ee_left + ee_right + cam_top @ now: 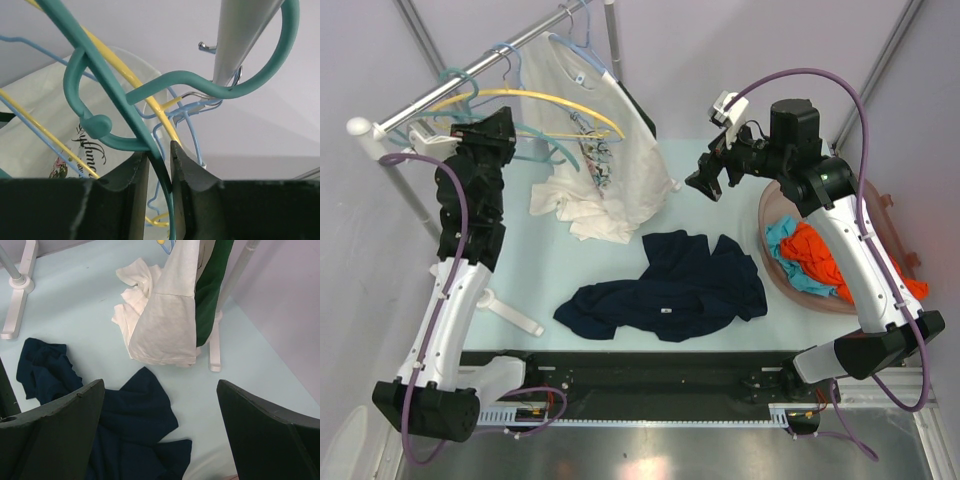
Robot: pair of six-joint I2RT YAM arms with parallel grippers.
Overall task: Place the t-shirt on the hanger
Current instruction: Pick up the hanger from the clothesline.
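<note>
Left arm (470,230) stretched toward upper left.
Left gripper (160,155) pinches the hanger (160,85); right gripper (708,180) gapes wide over the t-shirt (670,285).

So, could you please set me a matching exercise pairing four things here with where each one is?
1 navy t-shirt
2 teal hanger
3 white t-shirt
4 orange garment

a in the pink tub
b hanging from the rail, hem on the table
c between the left fingers
d crumpled on the table

Pairs: 1-d, 2-c, 3-b, 4-a.
</note>
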